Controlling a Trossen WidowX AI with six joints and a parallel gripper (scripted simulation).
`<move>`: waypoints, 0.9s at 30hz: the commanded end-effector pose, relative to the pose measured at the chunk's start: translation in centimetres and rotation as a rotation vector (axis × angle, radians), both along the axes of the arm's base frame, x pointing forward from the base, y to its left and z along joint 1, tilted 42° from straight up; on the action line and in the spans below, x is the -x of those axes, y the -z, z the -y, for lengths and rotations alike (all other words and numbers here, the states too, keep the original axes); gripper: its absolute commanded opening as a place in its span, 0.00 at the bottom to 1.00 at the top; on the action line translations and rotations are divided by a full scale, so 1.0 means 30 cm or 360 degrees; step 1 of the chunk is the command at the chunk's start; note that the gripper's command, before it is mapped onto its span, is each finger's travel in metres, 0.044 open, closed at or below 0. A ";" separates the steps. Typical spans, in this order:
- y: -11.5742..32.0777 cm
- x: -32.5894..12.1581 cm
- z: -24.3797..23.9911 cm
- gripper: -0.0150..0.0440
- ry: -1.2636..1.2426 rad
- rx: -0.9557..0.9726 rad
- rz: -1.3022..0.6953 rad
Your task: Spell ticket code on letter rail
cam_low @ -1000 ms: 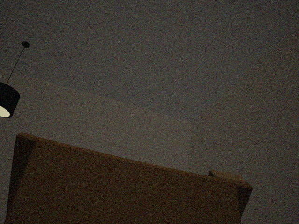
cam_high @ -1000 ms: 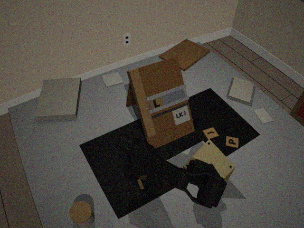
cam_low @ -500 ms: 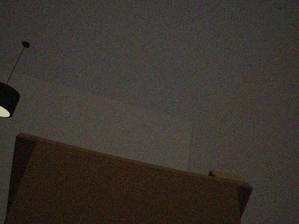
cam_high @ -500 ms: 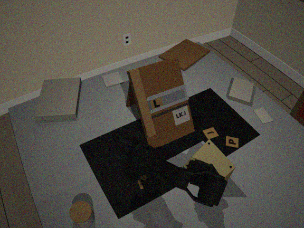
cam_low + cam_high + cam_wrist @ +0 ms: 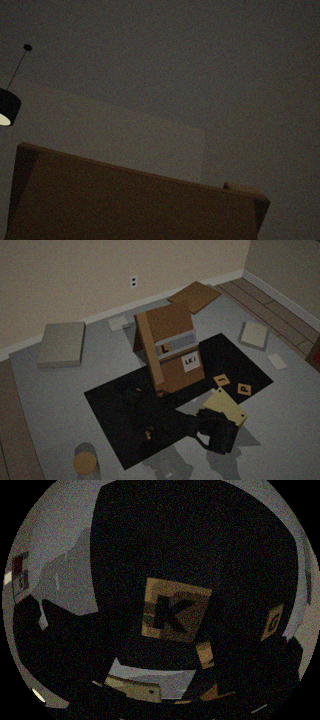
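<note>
The brown board (image 5: 170, 320) stands on the black mat. Its rail (image 5: 178, 336) holds tile L (image 5: 168, 346) at the left end, beside the light wooden bar. The ticket (image 5: 190, 367) reads LKJ. Tile J (image 5: 224, 382) and tile P (image 5: 240, 392) lie right of the board. My gripper (image 5: 152, 426) (image 5: 174, 614) is open and empty, low over tile K (image 5: 148, 435) (image 5: 192, 622), which my arm partly covers in the top view. Tile G (image 5: 273, 622) and a partly hidden tile (image 5: 205, 654) also show in the wrist view.
A yellow block (image 5: 224, 402) stands beneath my arm. A grey box (image 5: 62, 343), a brown slab (image 5: 197, 295), a pale block (image 5: 254, 334) and an orange-topped cylinder (image 5: 84, 462) stand around the mat (image 5: 103, 405). The exterior view shows mostly a brown panel (image 5: 129, 204) and a lamp (image 5: 9, 107).
</note>
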State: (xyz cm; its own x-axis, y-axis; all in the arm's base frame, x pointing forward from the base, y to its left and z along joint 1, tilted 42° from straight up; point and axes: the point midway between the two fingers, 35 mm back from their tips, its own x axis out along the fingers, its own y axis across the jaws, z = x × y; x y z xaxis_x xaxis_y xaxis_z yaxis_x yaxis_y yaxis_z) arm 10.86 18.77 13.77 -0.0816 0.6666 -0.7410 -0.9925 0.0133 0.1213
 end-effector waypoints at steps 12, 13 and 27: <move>0.005 0.001 0.000 0.71 0.0005 0.0006 -0.0004; 0.005 0.001 0.000 0.70 0.0005 0.0006 -0.0004; -0.015 -0.001 0.019 0.25 0.0005 0.0007 -0.0004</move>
State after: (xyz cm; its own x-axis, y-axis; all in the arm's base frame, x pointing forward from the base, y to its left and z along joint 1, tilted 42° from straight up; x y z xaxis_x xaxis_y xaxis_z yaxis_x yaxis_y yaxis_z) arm 10.89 18.33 14.04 -0.0798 0.6623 -0.7450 -0.9920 0.0206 0.1246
